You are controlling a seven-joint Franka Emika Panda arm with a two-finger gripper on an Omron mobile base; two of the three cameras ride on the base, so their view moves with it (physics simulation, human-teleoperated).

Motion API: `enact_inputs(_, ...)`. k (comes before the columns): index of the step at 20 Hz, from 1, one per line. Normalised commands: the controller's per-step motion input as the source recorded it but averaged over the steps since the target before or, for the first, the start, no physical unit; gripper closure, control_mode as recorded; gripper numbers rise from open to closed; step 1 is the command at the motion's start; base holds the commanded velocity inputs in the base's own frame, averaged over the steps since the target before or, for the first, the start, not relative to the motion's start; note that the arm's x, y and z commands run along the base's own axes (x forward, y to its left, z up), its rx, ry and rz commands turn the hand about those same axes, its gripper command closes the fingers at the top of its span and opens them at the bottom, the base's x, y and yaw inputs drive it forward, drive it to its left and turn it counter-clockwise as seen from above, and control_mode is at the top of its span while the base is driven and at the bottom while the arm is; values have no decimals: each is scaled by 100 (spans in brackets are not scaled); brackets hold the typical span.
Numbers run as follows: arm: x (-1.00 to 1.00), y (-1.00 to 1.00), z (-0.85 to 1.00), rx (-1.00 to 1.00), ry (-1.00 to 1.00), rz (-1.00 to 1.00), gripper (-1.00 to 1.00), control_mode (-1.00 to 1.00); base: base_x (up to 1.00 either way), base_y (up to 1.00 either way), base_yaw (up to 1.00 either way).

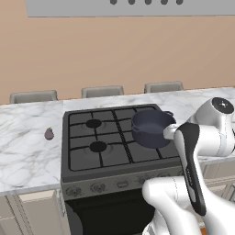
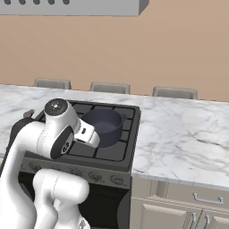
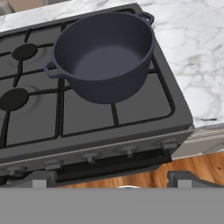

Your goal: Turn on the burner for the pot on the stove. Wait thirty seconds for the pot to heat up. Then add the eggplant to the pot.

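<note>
The gripper [image 3: 113, 178] hangs in front of the stove [image 3: 131, 118], above the wooden floor [image 3: 205, 164] just off its front edge, with its jaws spread wide apart and nothing between them. The two dark fingertips [image 3: 40, 179] rise at the bottom of the hand view, one at each side, and the space between them looks onto the stove's front panel.

Ahead of the jaws and well beyond them runs the row of knobs [image 3: 127, 151], below the fingertips and well away from them. Farther out along the same line sits the pot [image 3: 103, 54], upright on the grates on the right half of the stove, toward its back; it is well apart from the jaws, roughly centred between them and slightly toward the left fingertip. The pot is empty, its dark inside bare. To the left of the pot, two round black burners [image 3: 14, 98] lie uncovered.

The eggplant [image 1: 49, 133] lies on the marble counter [image 1: 27, 151] to the left of the stove, far off to the left of the jaws and well apart from the pot, with the stove's left half between them. In the right base view the arm's white links stand in front of the stove, beside the pot [image 2: 103, 127].
</note>
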Motion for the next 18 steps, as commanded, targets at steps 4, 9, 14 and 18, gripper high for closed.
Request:
enact_inputs(4, 0, 0, 0, 0, 0, 0, -100, -100, 0, 0, 0)
enact_inputs(9, 0, 0, 0, 0, 0, 0, -100, -100, 0, 0, 0)
enact_inputs(14, 0, 0, 0, 0, 0, 0, -100, -100, 0, 0, 0)
enact_inputs(18, 0, 0, 0, 0, 0, 0, -100, -100, 0, 0, 0)
